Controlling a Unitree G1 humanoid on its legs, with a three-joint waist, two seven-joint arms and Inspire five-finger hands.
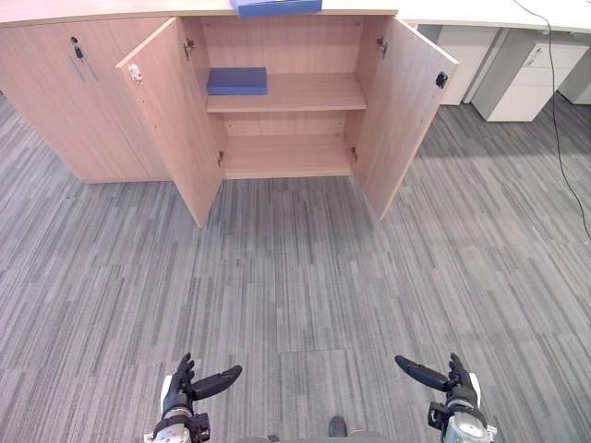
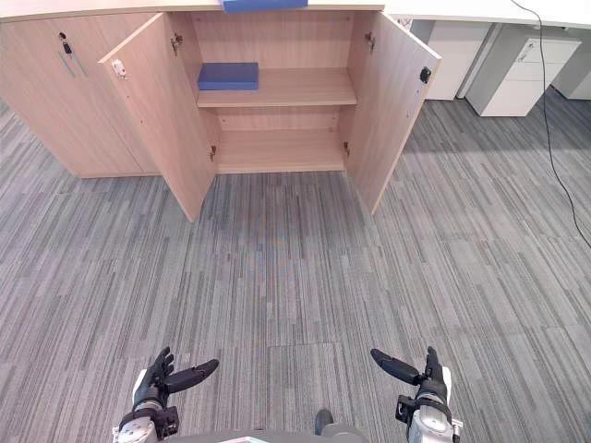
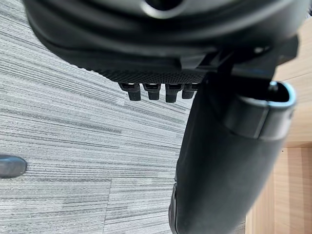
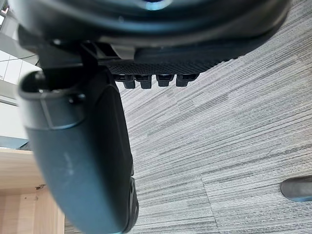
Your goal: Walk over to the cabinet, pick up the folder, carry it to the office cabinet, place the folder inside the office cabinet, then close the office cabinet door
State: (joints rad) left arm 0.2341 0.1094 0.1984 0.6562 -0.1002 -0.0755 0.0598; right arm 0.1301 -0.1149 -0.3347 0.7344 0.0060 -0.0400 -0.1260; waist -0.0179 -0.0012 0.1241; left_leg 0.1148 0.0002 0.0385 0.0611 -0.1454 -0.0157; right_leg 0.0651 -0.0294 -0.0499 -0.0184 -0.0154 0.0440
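Observation:
A wooden office cabinet [image 1: 286, 152] stands ahead with both doors swung open. A blue folder [image 1: 277, 6] lies on its top, cut by the view's upper edge. Another blue folder [image 1: 236, 80] lies flat at the left end of the inner shelf [image 1: 305, 92]. My left hand [image 1: 185, 392] and right hand [image 1: 452, 383] hang low over the carpet, far short of the cabinet, both open and empty, thumbs pointing inward. In the wrist views the left hand [image 3: 224, 161] and the right hand [image 4: 83, 156] show straight fingers with carpet and part of the cabinet beyond.
The left door [image 1: 171, 120] and right door [image 1: 402, 111] jut out over the grey striped carpet [image 1: 295, 286]. A shut cabinet section [image 1: 65, 92] stands to the left. White drawer units [image 1: 522, 78] stand at the back right, with a black cable [image 1: 557, 120] trailing down.

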